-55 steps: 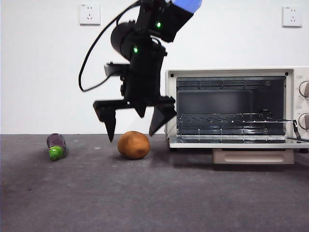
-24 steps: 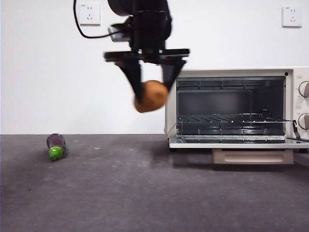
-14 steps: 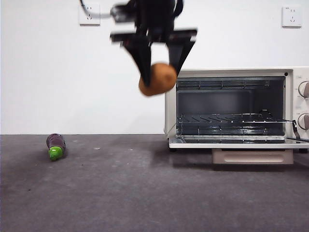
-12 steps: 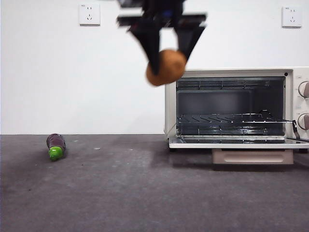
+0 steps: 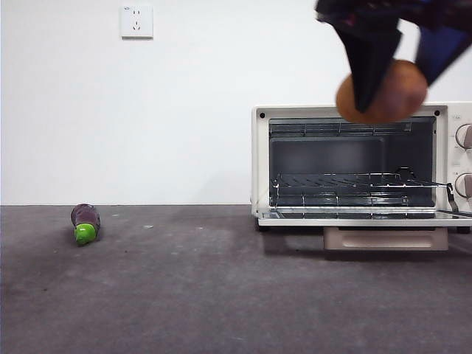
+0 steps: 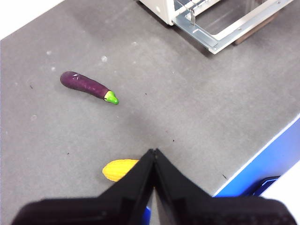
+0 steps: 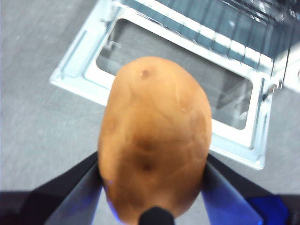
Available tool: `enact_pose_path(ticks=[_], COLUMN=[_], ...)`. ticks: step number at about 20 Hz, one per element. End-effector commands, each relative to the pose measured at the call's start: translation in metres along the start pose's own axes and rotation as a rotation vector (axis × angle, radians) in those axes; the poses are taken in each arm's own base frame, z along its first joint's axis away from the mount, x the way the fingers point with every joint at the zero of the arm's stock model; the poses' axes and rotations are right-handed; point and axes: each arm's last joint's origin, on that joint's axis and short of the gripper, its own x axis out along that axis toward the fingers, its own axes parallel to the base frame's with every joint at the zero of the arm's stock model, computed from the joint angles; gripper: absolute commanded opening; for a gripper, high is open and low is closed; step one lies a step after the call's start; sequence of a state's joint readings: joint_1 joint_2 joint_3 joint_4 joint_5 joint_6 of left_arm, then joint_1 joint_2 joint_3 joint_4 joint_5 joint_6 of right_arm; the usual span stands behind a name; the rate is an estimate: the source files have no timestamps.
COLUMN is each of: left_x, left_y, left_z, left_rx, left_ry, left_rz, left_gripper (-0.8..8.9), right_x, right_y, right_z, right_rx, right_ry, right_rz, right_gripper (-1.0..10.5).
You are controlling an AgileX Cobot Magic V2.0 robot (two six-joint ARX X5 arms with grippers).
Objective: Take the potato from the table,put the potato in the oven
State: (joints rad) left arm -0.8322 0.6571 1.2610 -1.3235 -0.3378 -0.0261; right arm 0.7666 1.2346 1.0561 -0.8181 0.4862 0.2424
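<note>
Potato (image 5: 391, 92) transport is the step in hand: the right gripper (image 5: 394, 55) hangs in the upper right of the front view, high above the open toaster oven (image 5: 259, 162), with the orange-brown lump level with the top edge of the oven's opening. To finish well, I judge the load should come down until it sits below the upper frame and above the wire rack (image 5: 354, 179), then travel straight in over the lowered glass door (image 7: 154, 61) before letting go, low enough that the round thing does not roll back out. A potato this rounded can twist between flat jaws, so a steady, unhurried descent looks wise.

The right gripper (image 7: 152, 187) has its jaws spread to the potato's (image 7: 154, 140) width and pressed against both flanks; the door fills the upper part of that wrist picture, under the potato.

The left gripper (image 6: 153, 157) waits at the lower centre of its own view, jaws closed together on nothing, above the grey table (image 6: 197, 108), where an eggplant (image 6: 86, 86) and a yellow object (image 6: 119, 169) lie.
</note>
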Motion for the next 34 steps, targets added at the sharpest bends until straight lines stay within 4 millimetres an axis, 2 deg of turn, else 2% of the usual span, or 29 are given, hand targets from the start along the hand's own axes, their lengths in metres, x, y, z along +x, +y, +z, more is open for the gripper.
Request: enact_pose_path(ticks=[1, 4, 8, 13, 19, 23, 34], left_x=[0.002, 0.002, 0.002, 0.002, 0.002, 0.002, 0.003], left_y=[0.000, 0.000, -0.001, -0.001, -0.001, 0.000, -0.001], left_z=[-0.001, -0.001, -0.001, -0.001, -0.001, -0.001, 0.000], left_rx=[0.002, 0.002, -0.028, -0.034, -0.034, -0.034, -0.031], left_ry=[0.004, 0.004, 0.004, 0.004, 0.004, 0.004, 0.009], left_rz=[0.005, 0.005, 0.004, 0.005, 0.005, 0.005, 0.006], left_gripper=[-0.05, -0.04, -0.05, -0.05, -0.04, -0.04, -0.05], right_x=[0.010, 0.021, 0.034, 0.067, 0.103, 0.122, 0.159], right_y=[-0.006, -0.010, -0.012, -0.017, -0.030, -0.037, -0.038], right_z=[-0.009, -0.005, 0.009, 0.022, 0.028, 0.032, 0.037], right_rx=[0.116, 0.179, 0.262, 0.322, 0.388, 0.423, 0.456], right_ry=[-0.031, -0.072, -0.177, -0.212, -0.223, -0.230, -0.266], right_rz=[-0.010, -0.022, -0.024, -0.066, -0.120, -0.065, -0.003], right_gripper=[0.3, 0.3, 0.3, 0.3, 0.3, 0.3, 0.3])
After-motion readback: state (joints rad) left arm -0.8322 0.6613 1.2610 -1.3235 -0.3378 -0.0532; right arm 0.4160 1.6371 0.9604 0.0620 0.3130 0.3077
